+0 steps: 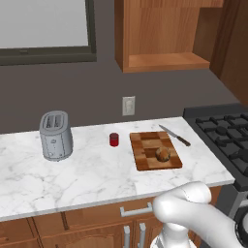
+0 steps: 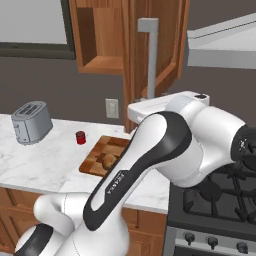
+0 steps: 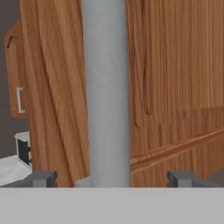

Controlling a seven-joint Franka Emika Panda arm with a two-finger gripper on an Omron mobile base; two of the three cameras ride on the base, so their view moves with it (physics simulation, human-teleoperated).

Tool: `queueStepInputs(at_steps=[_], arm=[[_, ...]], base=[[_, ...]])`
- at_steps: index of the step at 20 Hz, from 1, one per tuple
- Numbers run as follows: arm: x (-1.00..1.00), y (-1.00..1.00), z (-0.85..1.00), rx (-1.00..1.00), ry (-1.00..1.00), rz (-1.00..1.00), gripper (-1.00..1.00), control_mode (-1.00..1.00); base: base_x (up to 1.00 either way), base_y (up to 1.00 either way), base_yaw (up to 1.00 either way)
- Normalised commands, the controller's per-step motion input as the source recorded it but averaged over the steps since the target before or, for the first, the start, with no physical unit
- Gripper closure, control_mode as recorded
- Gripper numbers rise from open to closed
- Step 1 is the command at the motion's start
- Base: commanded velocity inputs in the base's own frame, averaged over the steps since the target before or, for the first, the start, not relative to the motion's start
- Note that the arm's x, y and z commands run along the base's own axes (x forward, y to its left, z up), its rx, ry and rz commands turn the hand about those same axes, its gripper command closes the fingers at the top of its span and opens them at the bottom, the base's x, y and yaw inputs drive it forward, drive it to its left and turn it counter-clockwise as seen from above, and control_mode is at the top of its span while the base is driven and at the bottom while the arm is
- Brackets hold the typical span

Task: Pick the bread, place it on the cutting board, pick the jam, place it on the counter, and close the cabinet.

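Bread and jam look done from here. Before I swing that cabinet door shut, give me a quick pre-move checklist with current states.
1. Bread on the cutting board: ok.
2. Jam upright on the counter, out of the cabinet: ok.
3. Cabinet shelf free of items in the door's path: ok.
4. Gripper lined up on the handle, bar between the jaws: ok.
5. Jaws closed on the handle: not ok, they stand wide open.
6. Door closed: not ok, it is open.
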Motion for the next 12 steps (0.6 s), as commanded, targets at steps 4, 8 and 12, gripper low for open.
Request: queueStepInputs(at_steps=[4, 8, 12], arm=[[0.05, 0.31, 0.0, 0.07, 0.0, 0.0, -1.0, -1.0], [0.07, 0.37, 0.0, 0.04, 0.0, 0.0, -1.0, -1.0], [0.06, 0.44, 0.0, 0.01, -0.02, 0.0, -1.0, -1.0]], base=[[0.0, 0.0, 0.0], [0.0, 0.0, 0.0], [0.0, 0.0, 0.0]])
